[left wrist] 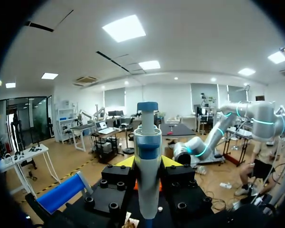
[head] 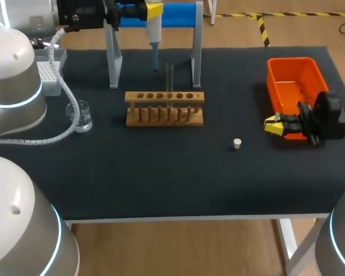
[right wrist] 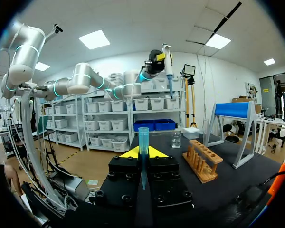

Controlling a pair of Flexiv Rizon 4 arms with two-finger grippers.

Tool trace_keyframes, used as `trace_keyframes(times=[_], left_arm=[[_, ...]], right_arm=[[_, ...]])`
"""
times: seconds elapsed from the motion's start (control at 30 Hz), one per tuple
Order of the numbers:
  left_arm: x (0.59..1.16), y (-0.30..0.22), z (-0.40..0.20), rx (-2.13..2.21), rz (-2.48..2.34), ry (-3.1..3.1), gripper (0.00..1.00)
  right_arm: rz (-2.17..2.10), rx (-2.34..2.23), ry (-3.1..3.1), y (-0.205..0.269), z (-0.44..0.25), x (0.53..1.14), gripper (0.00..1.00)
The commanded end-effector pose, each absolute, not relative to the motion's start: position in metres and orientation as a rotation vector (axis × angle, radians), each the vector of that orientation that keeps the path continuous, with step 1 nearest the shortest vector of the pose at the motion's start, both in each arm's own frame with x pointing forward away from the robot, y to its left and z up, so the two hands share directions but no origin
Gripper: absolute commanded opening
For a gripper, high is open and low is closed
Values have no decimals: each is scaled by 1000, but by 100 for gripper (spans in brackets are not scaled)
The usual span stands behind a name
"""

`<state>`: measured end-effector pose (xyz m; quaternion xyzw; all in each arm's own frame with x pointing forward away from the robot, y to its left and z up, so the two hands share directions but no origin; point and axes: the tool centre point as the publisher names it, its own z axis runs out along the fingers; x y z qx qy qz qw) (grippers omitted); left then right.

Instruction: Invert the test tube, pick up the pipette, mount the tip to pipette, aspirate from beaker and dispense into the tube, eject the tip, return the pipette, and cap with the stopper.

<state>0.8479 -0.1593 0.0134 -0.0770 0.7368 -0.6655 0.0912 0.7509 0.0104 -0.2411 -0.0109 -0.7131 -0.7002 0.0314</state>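
My left gripper (head: 153, 10) is high at the back of the table, in front of the blue-topped stand (head: 181, 14). It is shut on the white and blue pipette (head: 154, 43), which hangs upright with its end down. In the left wrist view the pipette (left wrist: 147, 156) stands between the yellow fingers of my left gripper (left wrist: 147, 164). A glass test tube (head: 169, 80) stands upright in the wooden rack (head: 164, 108). My right gripper (head: 274, 125) is beside the orange bin (head: 296, 86). In the right wrist view, my right gripper (right wrist: 143, 153) is shut on a blue pipette tip (right wrist: 143, 140).
A small white stopper (head: 237, 143) lies on the dark mat in front of the rack, to its right. A glass beaker (head: 82, 117) stands at the left, with a white tip box (head: 49, 72) behind it. My left arm's cable loops past the beaker.
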Motion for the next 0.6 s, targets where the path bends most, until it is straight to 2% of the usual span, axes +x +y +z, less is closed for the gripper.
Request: trace_keyframes(times=[0.03,0.6], left_arm=[[842,-172,14,-212,-1990,2191,0],[829,-206,12,-106,-2038,2274,0]], right_arm=[[-2157,-33,-2197,10,-241,750,0],[-2157,-33,-2197,10,-241,750,0]])
